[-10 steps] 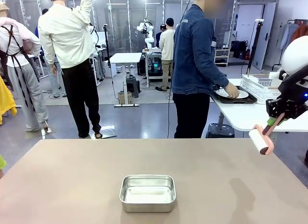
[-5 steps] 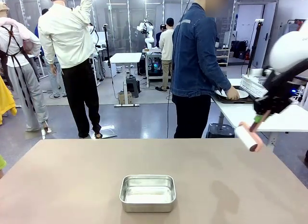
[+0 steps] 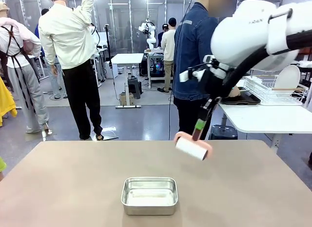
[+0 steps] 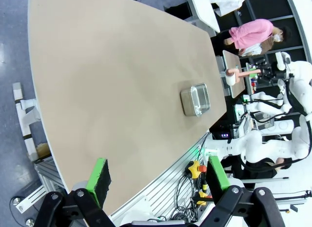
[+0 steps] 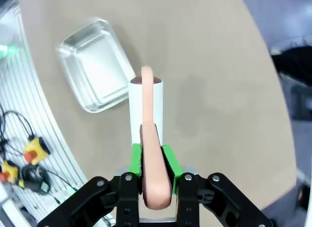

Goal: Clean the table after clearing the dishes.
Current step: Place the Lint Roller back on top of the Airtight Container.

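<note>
Pinching a pink-handled lint roller (image 3: 192, 147), the right fingers (image 5: 169, 161) hang above the table (image 3: 73, 188) near the steel pan (image 3: 149, 195); left fingers (image 4: 100, 174) stand spread.

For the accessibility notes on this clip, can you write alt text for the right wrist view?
The right hand is shut on the pink plastic handle of a white lint roller, held above the plain taupe table. A small shiny steel rectangular pan sits on the table just beyond the roller.

Robotics lab: glass partitions (image 3: 122, 17), another robot arm (image 3: 147, 29) at a far bench, people standing about.
</note>
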### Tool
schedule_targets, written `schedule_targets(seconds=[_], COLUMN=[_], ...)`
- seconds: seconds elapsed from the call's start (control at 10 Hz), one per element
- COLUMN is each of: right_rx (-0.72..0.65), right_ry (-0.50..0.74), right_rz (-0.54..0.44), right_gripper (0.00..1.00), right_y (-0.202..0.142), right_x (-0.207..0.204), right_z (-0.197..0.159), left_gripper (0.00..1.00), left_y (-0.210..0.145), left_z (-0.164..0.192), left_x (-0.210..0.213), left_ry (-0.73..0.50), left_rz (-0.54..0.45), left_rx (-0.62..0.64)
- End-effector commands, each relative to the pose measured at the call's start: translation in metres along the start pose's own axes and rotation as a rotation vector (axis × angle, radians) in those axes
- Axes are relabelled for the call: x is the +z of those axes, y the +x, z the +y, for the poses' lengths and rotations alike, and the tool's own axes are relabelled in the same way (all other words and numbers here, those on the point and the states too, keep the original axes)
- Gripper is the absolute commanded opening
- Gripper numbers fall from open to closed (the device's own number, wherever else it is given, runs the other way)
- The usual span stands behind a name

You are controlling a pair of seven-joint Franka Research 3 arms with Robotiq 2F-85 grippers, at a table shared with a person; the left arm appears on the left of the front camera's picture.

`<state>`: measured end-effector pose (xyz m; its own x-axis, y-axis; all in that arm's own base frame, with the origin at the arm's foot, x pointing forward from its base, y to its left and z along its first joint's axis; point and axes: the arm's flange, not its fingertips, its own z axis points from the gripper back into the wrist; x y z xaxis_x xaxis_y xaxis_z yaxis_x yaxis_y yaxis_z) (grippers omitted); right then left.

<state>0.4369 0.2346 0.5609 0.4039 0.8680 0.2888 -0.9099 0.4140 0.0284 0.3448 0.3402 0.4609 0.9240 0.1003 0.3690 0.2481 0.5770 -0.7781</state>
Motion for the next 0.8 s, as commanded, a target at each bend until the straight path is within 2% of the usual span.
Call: schedule_targets(seconds=[0.0, 0.2, 0.3, 0.4, 0.5, 0.7], right_rx=[0.246, 0.414, 0.422, 0.384, 0.386, 0.386], right_ry=[0.094, 0.142, 0.14, 0.13, 0.145, 0.145], right_rz=[0.069, 0.075, 0.107, 0.09, 0.087, 0.087], right_gripper=[0.22, 0.22, 0.22, 0.22, 0.22, 0.22], right_y=[0.017, 0.046, 0.057, 0.06, 0.048, 0.048], right_x=[-0.01, -0.026, -0.034, -0.034, -0.035, -0.035], right_z=[0.022, 0.056, 0.063, 0.06, 0.072, 0.072], left_gripper=[1.0, 1.0, 1.0, 1.0, 1.0, 1.0], left_y=[-0.001, -0.001, -0.001, -0.001, -0.001, -0.001], left_z=[-0.004, -0.004, -0.004, -0.004, -0.004, -0.004], left_x=[0.002, 0.002, 0.002, 0.002, 0.002, 0.002], left_ry=[0.011, 0.011, 0.011, 0.011, 0.011, 0.011], left_rz=[-0.005, -0.005, -0.005, -0.005, -0.005, -0.005], left_rx=[0.012, 0.012, 0.012, 0.012, 0.012, 0.012])
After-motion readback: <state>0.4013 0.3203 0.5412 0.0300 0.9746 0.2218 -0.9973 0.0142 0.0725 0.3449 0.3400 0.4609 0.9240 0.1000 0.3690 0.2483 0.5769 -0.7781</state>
